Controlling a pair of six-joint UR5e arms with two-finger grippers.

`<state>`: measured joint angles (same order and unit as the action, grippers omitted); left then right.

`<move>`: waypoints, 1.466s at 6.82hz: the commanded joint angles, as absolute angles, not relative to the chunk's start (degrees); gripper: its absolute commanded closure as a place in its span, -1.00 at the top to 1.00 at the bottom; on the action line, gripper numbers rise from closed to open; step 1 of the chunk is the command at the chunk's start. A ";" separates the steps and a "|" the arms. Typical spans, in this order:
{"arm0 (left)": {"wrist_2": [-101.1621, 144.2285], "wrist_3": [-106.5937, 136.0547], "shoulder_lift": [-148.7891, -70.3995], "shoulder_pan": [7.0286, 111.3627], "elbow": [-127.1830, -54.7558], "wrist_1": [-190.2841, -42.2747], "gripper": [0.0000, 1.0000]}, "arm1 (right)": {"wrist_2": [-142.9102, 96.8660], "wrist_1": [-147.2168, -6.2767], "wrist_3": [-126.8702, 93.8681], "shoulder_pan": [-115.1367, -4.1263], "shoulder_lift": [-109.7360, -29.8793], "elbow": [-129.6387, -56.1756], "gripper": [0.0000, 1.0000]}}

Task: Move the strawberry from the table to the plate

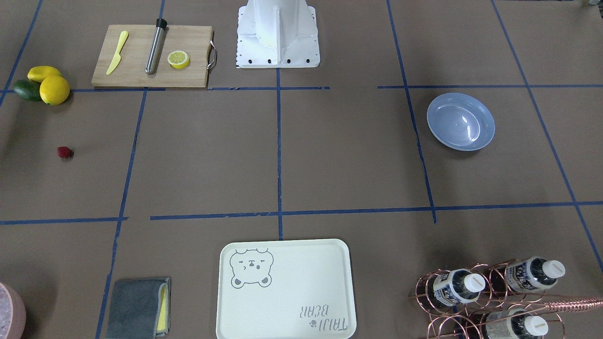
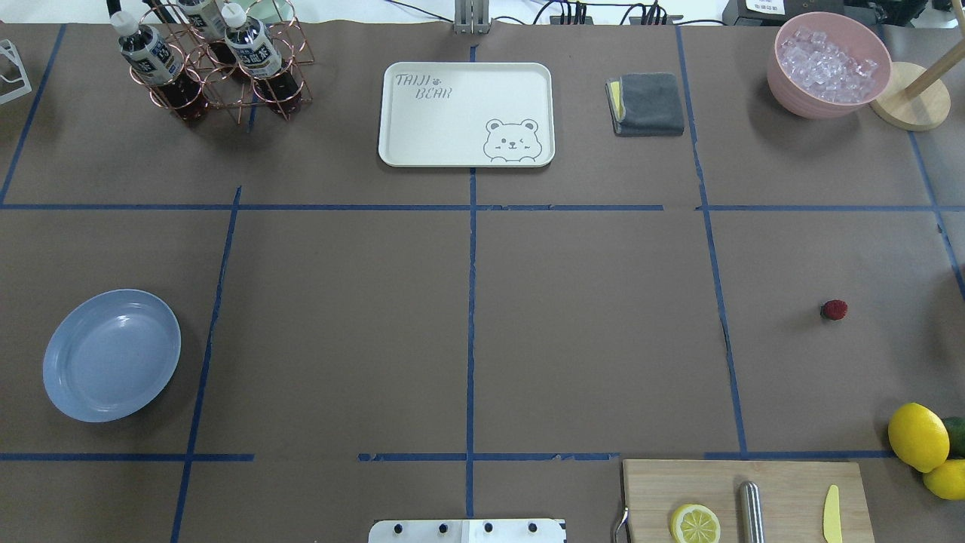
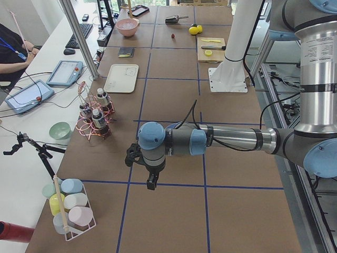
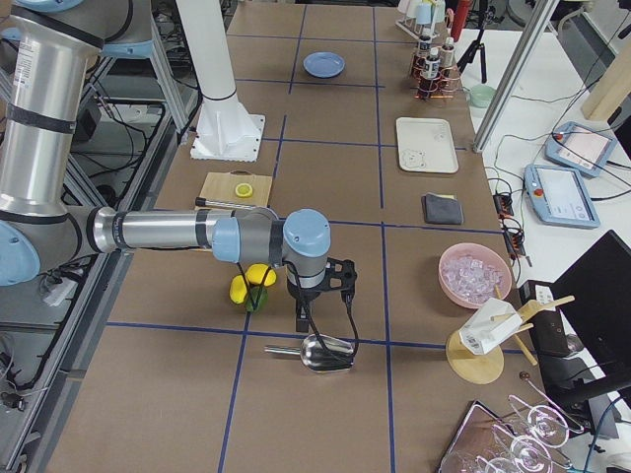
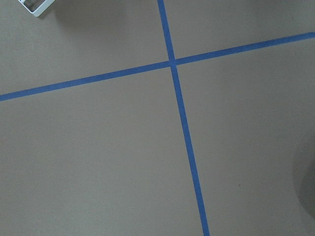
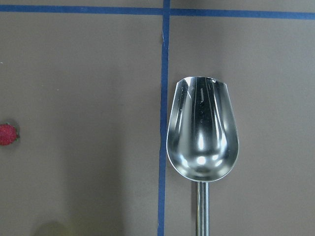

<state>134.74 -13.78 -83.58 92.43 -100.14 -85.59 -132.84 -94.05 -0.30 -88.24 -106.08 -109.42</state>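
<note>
The strawberry (image 1: 64, 152) (image 2: 834, 309), small and dark red, lies alone on the brown paper table (image 2: 588, 317) on the robot's right side. It also shows at the left edge of the right wrist view (image 6: 7, 133). The light blue plate (image 1: 460, 121) (image 2: 111, 354) sits empty on the far opposite side. My right gripper (image 4: 314, 310) hangs over the table near the lemons. Only the exterior right view shows it, and I cannot tell its state. My left gripper (image 3: 151, 179) hangs over the table's left part, state unclear. Neither wrist view shows fingers.
A metal scoop (image 6: 202, 132) (image 4: 320, 352) lies under the right wrist. Lemons (image 2: 917, 436) and a cutting board (image 2: 746, 498) sit near the robot's right. A bear tray (image 2: 466, 113), a grey cloth (image 2: 648, 104), an ice bowl (image 2: 827, 64) and a bottle rack (image 2: 211, 64) line the far edge.
</note>
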 commanded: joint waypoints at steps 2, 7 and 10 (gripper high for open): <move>134.91 -14.33 -83.58 92.37 -100.11 -85.69 1.00 | -132.89 -94.04 -0.09 -88.24 -106.08 -110.03 1.00; 135.26 -14.33 -84.29 91.93 -101.77 -96.80 1.00 | -132.89 -94.04 -1.14 -88.15 -97.68 -110.92 1.00; 135.35 -12.23 -85.25 91.76 -97.41 -127.81 1.00 | -133.94 -94.13 -3.42 -88.15 -97.21 -111.62 1.00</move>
